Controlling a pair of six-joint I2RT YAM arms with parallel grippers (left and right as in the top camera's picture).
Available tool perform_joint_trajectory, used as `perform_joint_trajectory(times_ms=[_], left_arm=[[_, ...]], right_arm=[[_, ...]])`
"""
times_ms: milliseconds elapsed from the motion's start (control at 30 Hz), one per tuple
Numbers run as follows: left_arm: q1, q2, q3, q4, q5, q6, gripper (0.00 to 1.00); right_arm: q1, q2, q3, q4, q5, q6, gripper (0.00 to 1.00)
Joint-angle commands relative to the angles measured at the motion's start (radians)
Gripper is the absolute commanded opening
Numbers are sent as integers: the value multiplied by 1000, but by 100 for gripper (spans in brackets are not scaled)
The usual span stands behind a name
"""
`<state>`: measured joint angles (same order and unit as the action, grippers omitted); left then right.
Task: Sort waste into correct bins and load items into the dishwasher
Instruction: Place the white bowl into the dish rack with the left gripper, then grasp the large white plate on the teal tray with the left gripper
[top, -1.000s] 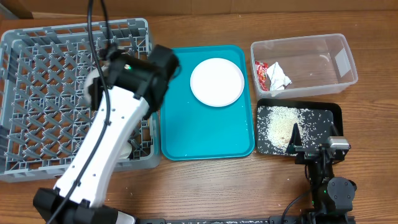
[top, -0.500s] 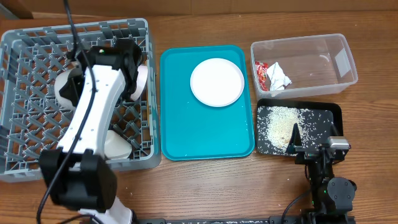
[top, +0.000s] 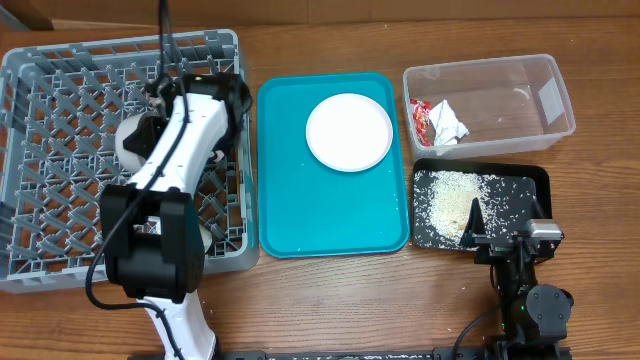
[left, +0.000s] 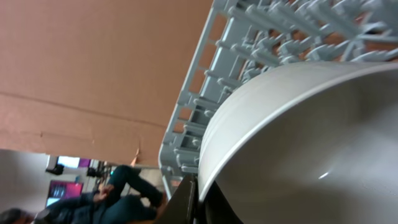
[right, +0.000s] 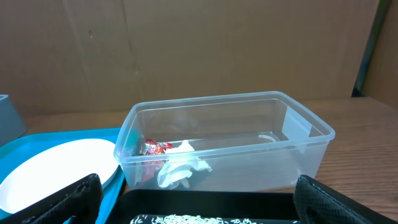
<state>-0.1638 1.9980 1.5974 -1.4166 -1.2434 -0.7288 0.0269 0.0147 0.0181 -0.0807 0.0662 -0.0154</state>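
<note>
The right gripper (top: 498, 243) rests near the table's near right edge, fingers spread, empty. Beyond it: black tray (top: 538, 178) holding rice grains (top: 450, 196), then clear tub (top: 552, 128) holding the wrapper (top: 437, 121). Far left, the left gripper (top: 150, 125) pinches a white dish (left: 298, 143) over the dish rack (top: 60, 110).

Teal tray (top: 333, 215) — wooden table (top: 330, 300)

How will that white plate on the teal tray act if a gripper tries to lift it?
The plate looks rigid and glossy, so it probably won't flex but may slip between fingers. It lies flat on the teal tray, rim low, so getting under its edge is likely awkward. If ceramic, it is likely heavy for its size and could chip if dropped.
</note>
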Motion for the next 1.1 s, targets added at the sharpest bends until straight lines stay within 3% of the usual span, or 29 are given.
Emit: perform_joint_trajectory(times_ms=[0, 333, 600, 667, 767, 800, 833, 867, 1067], left_arm=[[-34, 26, -4, 16, 19, 0, 7], [-50, 26, -6, 17, 85, 23, 10], [-85, 25, -5, -27, 191, 18, 39], [-99, 16, 11, -56, 199, -14, 61], [-105, -3, 58, -120, 209, -91, 71], [-105, -22, 101, -155, 229, -118, 78], [-105, -35, 128, -166, 248, -117, 92], [-105, -49, 154, -170, 271, -116, 100], [-106, -108, 267, -103, 466, -40, 100]], right_arm=[[0, -11, -10, 4, -1, -4, 100], [0, -11, -10, 4, -1, -4, 100], [0, -11, -10, 4, -1, -4, 100], [0, -11, -10, 4, -1, -4, 100], [0, -11, -10, 4, -1, -4, 100], [0, -11, -10, 4, -1, -4, 100], [0, -11, -10, 4, -1, -4, 100], [0, -11, -10, 4, -1, -4, 100], [0, -11, -10, 4, -1, -4, 100]])
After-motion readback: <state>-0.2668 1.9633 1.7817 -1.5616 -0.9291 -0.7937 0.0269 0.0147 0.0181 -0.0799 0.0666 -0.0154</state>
